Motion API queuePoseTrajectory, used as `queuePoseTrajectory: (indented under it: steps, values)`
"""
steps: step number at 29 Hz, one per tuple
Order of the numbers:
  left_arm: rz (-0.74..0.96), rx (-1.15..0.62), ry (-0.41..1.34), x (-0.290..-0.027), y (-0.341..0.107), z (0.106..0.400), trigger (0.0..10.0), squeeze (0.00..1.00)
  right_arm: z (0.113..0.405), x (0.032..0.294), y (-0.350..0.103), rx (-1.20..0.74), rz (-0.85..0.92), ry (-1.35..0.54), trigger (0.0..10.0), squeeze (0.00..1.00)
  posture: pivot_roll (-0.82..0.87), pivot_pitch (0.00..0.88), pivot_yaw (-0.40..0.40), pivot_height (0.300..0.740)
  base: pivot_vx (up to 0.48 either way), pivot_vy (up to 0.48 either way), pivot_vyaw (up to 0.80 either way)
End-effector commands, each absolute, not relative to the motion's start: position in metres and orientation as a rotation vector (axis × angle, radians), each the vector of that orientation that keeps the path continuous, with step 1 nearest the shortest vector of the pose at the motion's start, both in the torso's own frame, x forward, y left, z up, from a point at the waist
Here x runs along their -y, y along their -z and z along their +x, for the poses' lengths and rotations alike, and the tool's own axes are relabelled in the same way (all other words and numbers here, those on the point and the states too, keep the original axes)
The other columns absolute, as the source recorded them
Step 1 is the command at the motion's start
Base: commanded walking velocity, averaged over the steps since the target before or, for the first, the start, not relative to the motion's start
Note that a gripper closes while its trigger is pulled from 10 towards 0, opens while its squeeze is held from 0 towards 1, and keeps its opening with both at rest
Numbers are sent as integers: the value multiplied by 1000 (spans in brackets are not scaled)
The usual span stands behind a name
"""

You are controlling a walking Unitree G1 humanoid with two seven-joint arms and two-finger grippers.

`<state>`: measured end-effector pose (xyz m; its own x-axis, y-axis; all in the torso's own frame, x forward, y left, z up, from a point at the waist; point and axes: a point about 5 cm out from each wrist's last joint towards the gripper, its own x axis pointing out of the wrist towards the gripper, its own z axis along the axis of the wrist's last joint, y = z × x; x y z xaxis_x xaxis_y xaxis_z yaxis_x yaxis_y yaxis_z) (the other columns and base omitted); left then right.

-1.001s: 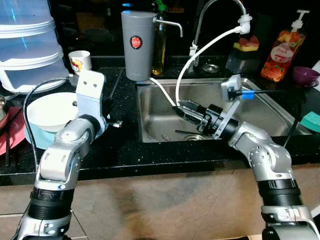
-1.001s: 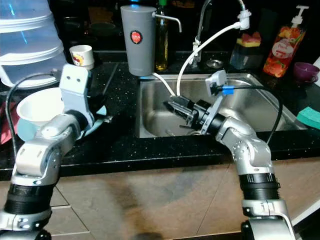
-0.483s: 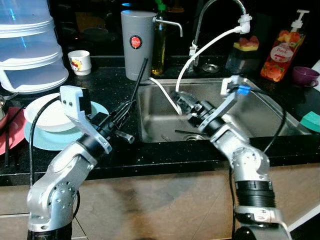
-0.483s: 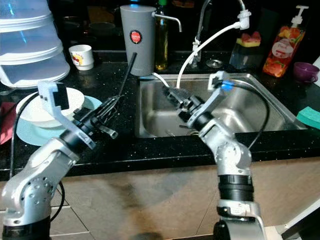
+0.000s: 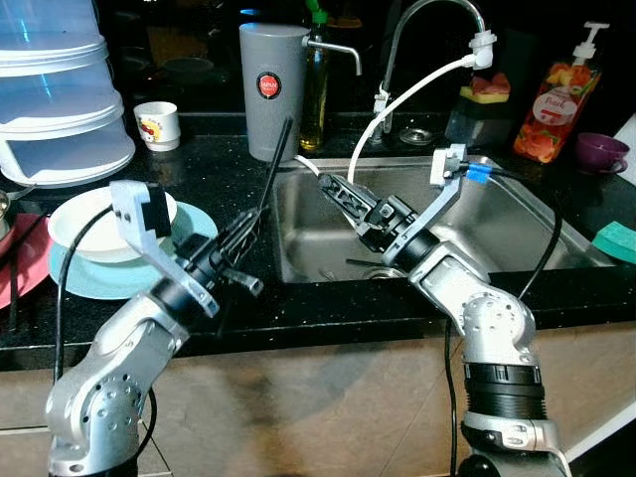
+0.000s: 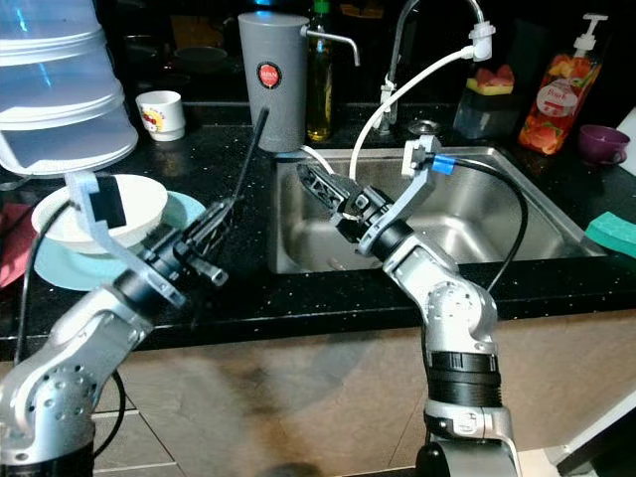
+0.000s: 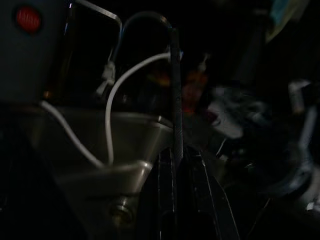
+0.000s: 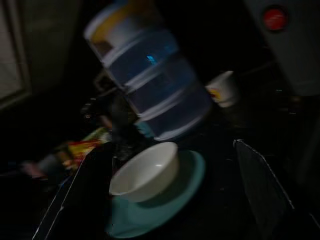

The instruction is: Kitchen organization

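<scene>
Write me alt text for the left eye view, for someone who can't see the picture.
A humanoid robot's left end effector holds a thin black stick upright over a dark kitchen counter, while its right end effector reaches over the steel sink, fingers open. To the left a white bowl sits on a teal plate; a grey canister stands behind the sink.

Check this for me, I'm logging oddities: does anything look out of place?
A white hose hangs loose from the faucet into the sink, and a dark utensil lies by its drain. The left tool holds a black stick tilted up.
</scene>
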<state>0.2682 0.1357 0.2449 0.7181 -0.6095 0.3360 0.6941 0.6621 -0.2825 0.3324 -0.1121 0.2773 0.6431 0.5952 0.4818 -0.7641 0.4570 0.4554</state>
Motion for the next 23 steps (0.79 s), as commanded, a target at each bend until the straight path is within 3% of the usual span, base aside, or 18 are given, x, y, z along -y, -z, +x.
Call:
queuePoseTrajectory:
  steps: [1, 15, 23]
  values:
    - [-385, 149, 738, -133, -235, 270, 0, 0, 326, 105, -280, 270, 709, -909, 10000, 0, 56, 73, -18, 740, 0, 0, 0]
    - [-321, 87, 830, -117, -228, 268, 0, 0, 320, 91, -265, 163, 572, -916, 10000, 0, 46, 50, -22, 740, 0, 0, 0]
    - [-307, 68, 839, -116, -226, 265, 0, 0, 325, 91, -261, 141, 592, -863, 10000, 0, 55, 54, -23, 740, 0, 0, 0]
